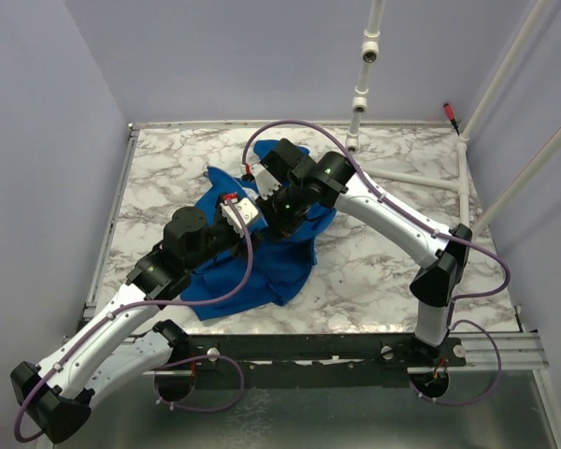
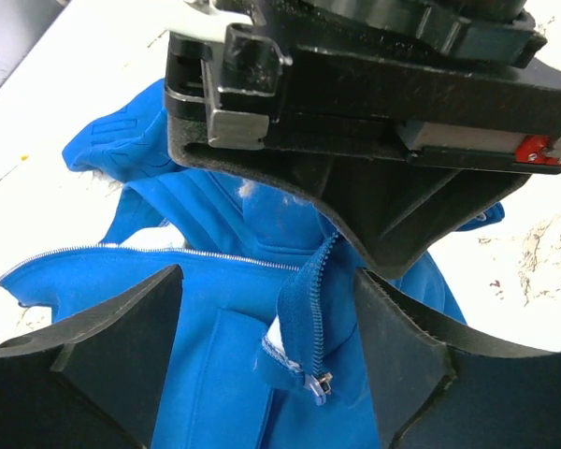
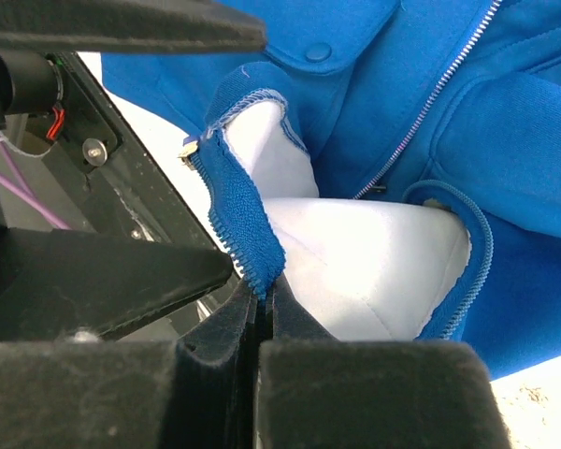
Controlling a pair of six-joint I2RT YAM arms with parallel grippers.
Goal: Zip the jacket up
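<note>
the marble table (image 1: 383,271) carries the jacket (image 1: 262,267), bunched in a blue heap under and around both tools near the table's middle. a purple cable (image 1: 251,251) droops across the fabric just on the near side of the left tool (image 2: 266,313). white pipes (image 1: 360,94) stand well beyond the tools at the table's far edge. the two tools crowd one another. the right tool (image 3: 264,304) comes in from above and ahead of the left one, and its black body hides much of the jacket past it. the left tool's fingers (image 2: 103,360) stand well apart and touch nothing. a loose strip of zipper tape (image 2: 304,304) hangs in the gap between them. the right tool is pressed together on one end of that tape, pinching the blue edge. the pale lining (image 3: 355,253) bulges just beside its tips, and a line of zipper teeth (image 3: 430,103) runs farther ahead of them.
</note>
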